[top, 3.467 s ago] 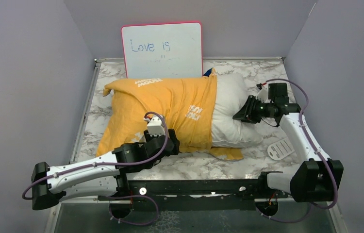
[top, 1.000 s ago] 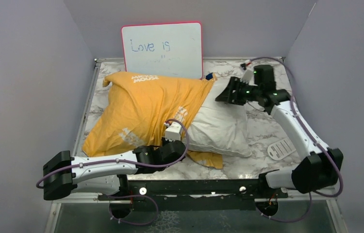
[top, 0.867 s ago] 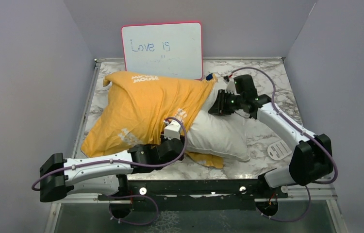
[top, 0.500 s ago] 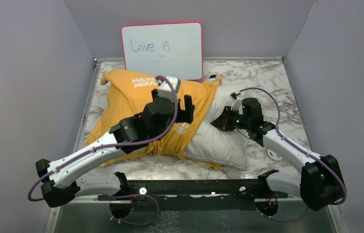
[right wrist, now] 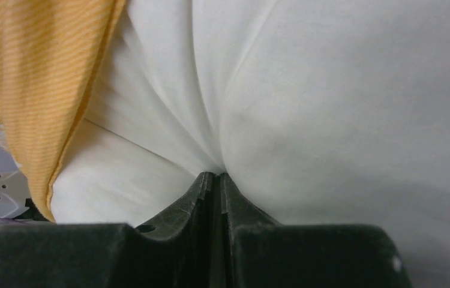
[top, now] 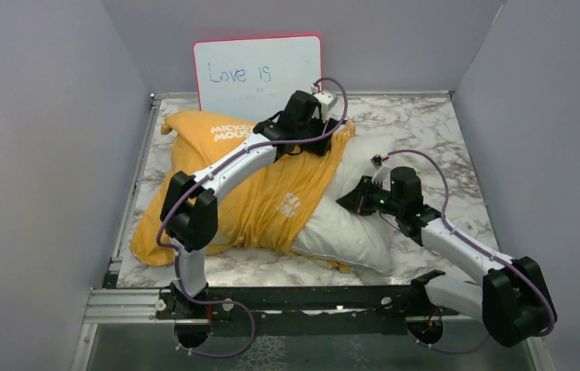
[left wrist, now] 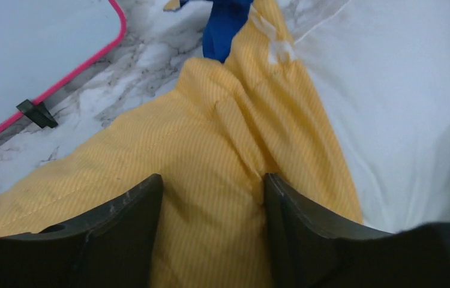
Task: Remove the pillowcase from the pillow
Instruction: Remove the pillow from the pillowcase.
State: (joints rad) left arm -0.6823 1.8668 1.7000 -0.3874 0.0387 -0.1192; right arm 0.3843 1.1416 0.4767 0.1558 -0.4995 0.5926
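Yellow-orange pillowcase [top: 256, 193] covers the left part of the pillow [top: 360, 228]; both lie across the marble tabletop [top: 426, 124] in front of the pink-framed whiteboard [top: 258, 77]. The pillow's white right end is bare. Left gripper [left wrist: 210, 180] sits at the far end of the case's open hem, near the whiteboard. Its fingers [left wrist: 120, 228] are spread apart, straddling a raised fold of yellow fabric without clamping it. The case's blue side shows just beyond that fold. Right gripper [right wrist: 218, 175] is low on the exposed pillow, just right of the hem, fingers pressed together with white fabric pinched at the tips and creases running out from the pinch. Case is bunched and wrinkled along its near left side.
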